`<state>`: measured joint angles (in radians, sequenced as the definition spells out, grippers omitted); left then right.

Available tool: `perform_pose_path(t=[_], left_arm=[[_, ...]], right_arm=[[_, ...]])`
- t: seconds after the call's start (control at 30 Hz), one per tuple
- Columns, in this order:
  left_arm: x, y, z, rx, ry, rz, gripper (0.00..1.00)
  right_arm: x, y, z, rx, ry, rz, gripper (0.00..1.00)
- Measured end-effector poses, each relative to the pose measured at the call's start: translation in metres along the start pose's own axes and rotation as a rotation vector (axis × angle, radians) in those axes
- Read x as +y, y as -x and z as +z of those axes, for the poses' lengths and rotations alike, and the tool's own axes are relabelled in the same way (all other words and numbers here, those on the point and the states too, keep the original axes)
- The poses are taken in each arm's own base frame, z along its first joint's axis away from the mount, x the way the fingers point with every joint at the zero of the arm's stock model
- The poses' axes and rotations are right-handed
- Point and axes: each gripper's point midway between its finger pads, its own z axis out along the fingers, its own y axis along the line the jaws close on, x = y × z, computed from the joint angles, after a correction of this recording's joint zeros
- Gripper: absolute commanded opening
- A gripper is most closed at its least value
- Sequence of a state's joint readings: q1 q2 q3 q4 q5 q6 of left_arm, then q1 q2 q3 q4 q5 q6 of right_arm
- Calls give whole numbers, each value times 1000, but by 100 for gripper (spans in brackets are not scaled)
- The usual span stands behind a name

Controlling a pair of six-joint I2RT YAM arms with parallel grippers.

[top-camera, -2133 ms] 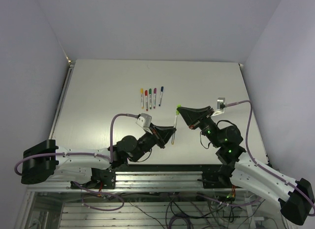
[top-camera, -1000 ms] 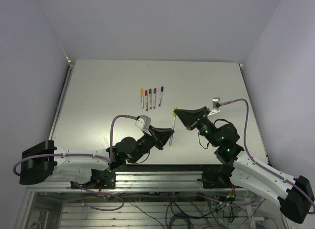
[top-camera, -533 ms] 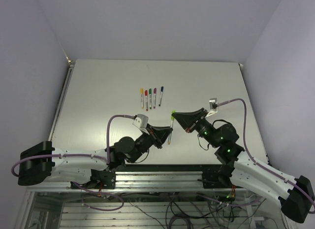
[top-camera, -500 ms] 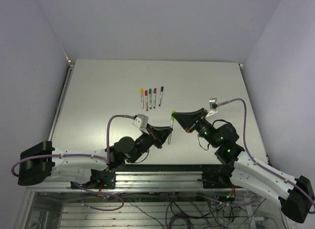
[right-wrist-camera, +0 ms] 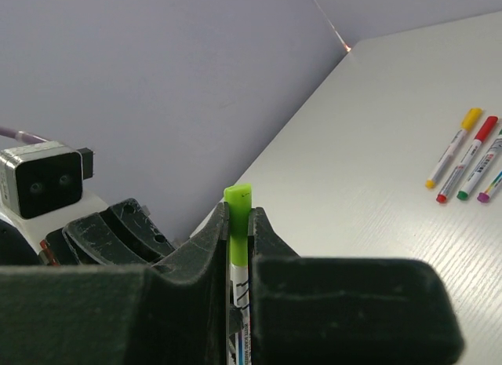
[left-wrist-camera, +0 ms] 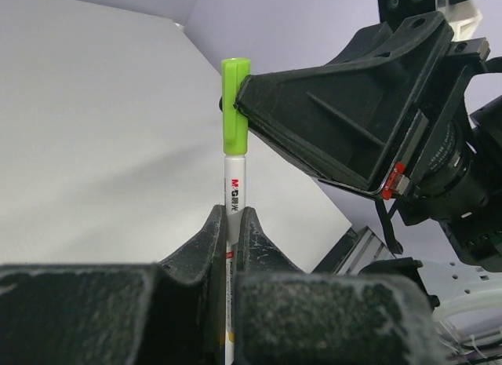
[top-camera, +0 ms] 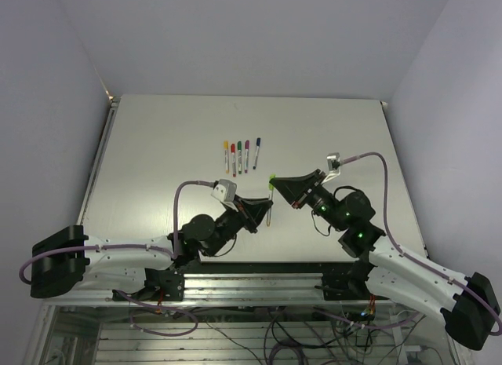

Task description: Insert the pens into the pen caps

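A silvery pen [left-wrist-camera: 234,184] stands nearly upright above the table with a light green pen cap [left-wrist-camera: 234,106] on its upper end. My left gripper [left-wrist-camera: 232,216] is shut on the pen's barrel. My right gripper [right-wrist-camera: 238,210] is shut on the light green cap [right-wrist-camera: 238,216], and the barrel [right-wrist-camera: 240,318] runs down between its fingers. In the top view the two grippers meet at mid table: the left gripper [top-camera: 264,208] sits below the cap [top-camera: 272,179] and the right gripper [top-camera: 278,184] beside it. Several other pens [top-camera: 239,156] lie in a row with their coloured caps on.
The row of pens runs from yellow [right-wrist-camera: 453,147] through red [right-wrist-camera: 468,158] and onward, beyond the grippers on the white table [top-camera: 172,145]. The left wrist's camera box [right-wrist-camera: 43,184] sits close to my right gripper. Grey walls enclose the table on three sides.
Both grippers have shifted a little to the left together, carrying the pen and its green cap. Both grips stay the same.
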<state>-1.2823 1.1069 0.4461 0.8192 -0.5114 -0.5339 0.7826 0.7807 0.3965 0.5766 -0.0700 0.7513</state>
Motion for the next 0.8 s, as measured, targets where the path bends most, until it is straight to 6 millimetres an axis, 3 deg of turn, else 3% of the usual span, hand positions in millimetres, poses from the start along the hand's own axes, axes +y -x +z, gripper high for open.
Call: perform_pose_path(t=[0.4,0.8], left_arm=[[6,14,18,40,-26,68,7],[13,14,33,106,-10,128,7]], right_arm=[[-7,11,7,-8,-60,-42,0],[-22,13,13,-14,-137,-69,0]])
